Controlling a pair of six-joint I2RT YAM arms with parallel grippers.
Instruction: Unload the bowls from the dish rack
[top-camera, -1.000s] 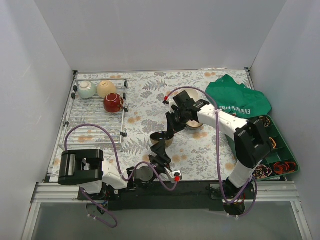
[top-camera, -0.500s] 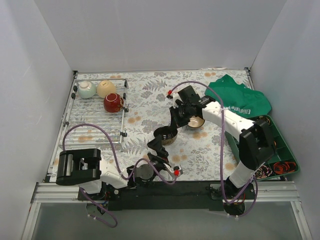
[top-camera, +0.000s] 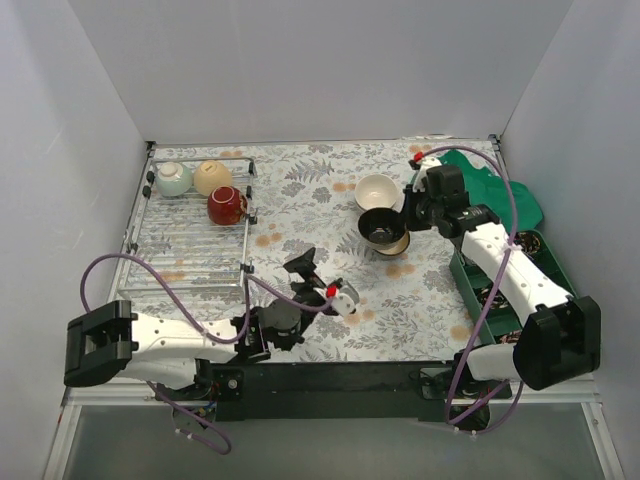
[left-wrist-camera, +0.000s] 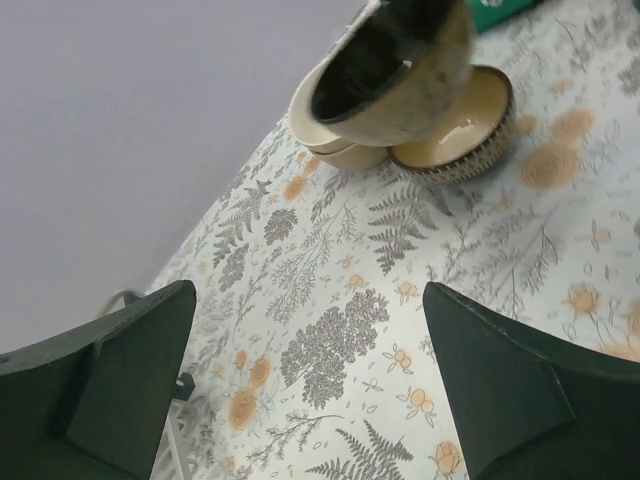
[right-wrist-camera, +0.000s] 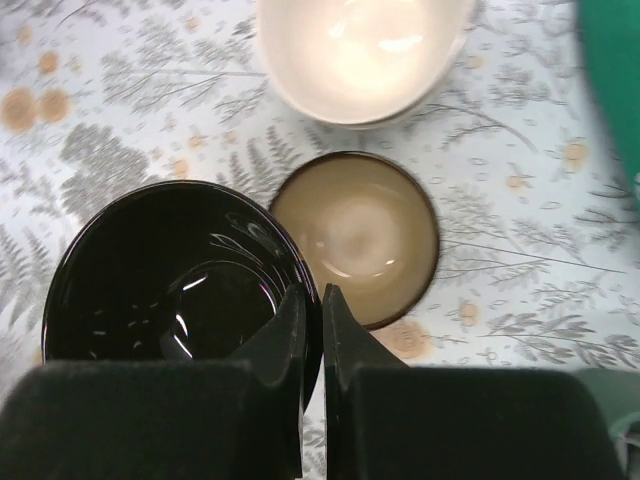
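Setting: white walls on three sides, and a fern-and-flower patterned worktop underneath.
Right hand: the right hand is clamped tight on the rim of the black bowl, one finger inside and one outside.
Black bowl: it's empty, glossy and tilted, up off the worktop.
Below that hand: a beige bowl with a dark rim sits on the worktop right under the fingertips, empty.
Just beyond the fingertips: a cream bowl stands upright with nothing in it, close beside the beige one.
Left hand: the left hand has its fingers spread wide and holds nothing, high over the worktop.
Ahead of the left hand: the same three bowls.
Dish rack: the dish rack sits well off to the outer side of the left hand.
In the rack: three bowls crowd its far end, a mint bowl, a tan bowl and a red bowl.
Outer side of the right hand: a green cloth, and a green tray whose contents are mostly hidden by the arm.
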